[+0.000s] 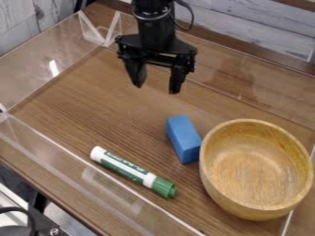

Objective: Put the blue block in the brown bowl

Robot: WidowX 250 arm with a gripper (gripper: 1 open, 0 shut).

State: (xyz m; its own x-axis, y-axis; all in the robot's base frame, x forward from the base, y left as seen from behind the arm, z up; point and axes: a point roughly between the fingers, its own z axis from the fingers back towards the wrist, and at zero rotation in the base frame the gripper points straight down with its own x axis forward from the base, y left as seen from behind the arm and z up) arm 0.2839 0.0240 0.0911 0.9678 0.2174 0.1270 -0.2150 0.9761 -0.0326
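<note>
The blue block (183, 138) lies flat on the wooden table, just left of the brown bowl (256, 170), which sits at the lower right with nothing inside. My gripper (157, 79) hangs above the table at the upper middle, pointing down, its black fingers spread open with nothing between them. It is up and to the left of the block, well apart from it.
A white-and-green marker pen (132, 172) lies near the front edge, left of the block. Clear plastic walls (50, 66) ring the table on the left, back and front.
</note>
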